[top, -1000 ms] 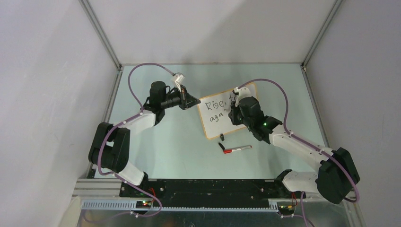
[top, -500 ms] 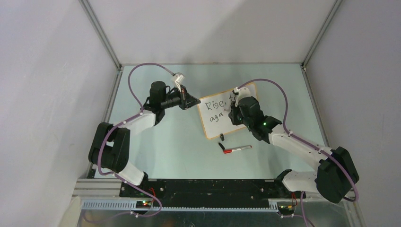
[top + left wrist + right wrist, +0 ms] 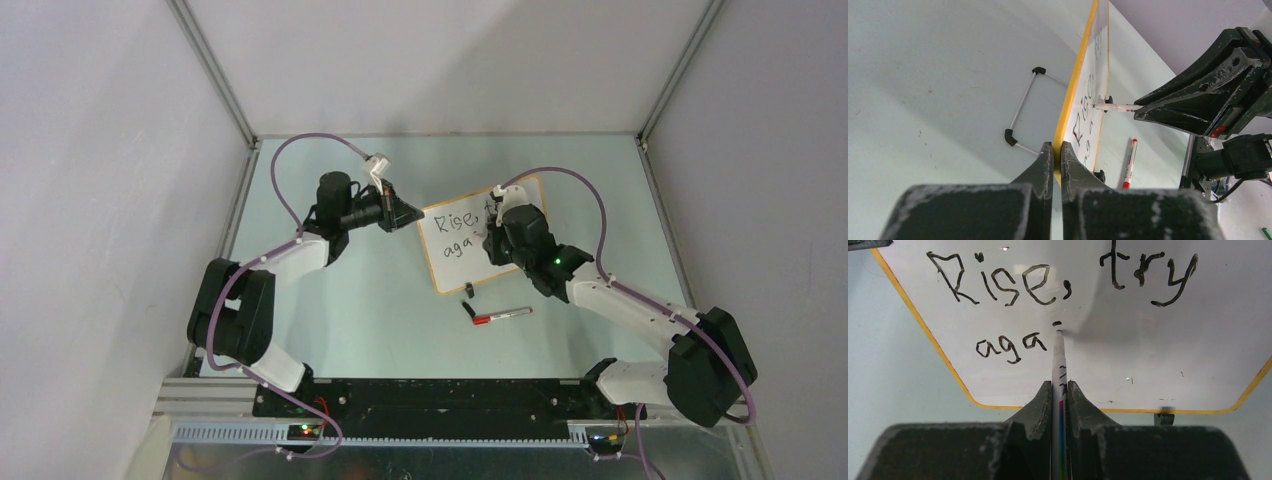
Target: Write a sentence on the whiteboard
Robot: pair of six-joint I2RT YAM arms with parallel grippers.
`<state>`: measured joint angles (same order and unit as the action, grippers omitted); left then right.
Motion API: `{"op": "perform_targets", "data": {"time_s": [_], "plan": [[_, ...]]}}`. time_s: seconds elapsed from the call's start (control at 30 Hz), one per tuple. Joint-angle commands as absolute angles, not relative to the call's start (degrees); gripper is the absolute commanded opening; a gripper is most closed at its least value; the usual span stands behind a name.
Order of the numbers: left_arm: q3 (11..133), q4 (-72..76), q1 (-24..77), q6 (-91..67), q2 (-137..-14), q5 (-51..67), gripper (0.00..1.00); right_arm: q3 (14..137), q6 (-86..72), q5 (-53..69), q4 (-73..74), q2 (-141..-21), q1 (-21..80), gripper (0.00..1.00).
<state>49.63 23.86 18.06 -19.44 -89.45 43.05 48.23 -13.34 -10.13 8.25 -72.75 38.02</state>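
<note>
While left end effector [image 3: 1057, 148] pinches whiteboard [image 3: 1168, 355], right end effector [image 3: 1059, 386] marker [image 3: 1059, 357]; sentence [image 3: 998, 287] apparently unfinished.

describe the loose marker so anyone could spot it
On the pale green table, look just in front of the whiteboard. The loose marker lies flat there, red at one end, unlike the writing marker held in the right gripper.
</note>
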Motion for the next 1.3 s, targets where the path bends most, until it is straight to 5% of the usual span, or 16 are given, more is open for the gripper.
{"op": "perform_targets", "data": {"time_s": [0.0,1.27], "plan": [[50.9,21.2,19.0,-16.8,-88.8,42.1,0.03,48.6,-13.3,-11.0,6.6,-73.5,37.7,0.0],[51.1,20.4,19.0,-16.7,-88.8,41.7,0.03,47.0,-14.5,-12.3,10.0,-71.4,39.1,0.0]]}}
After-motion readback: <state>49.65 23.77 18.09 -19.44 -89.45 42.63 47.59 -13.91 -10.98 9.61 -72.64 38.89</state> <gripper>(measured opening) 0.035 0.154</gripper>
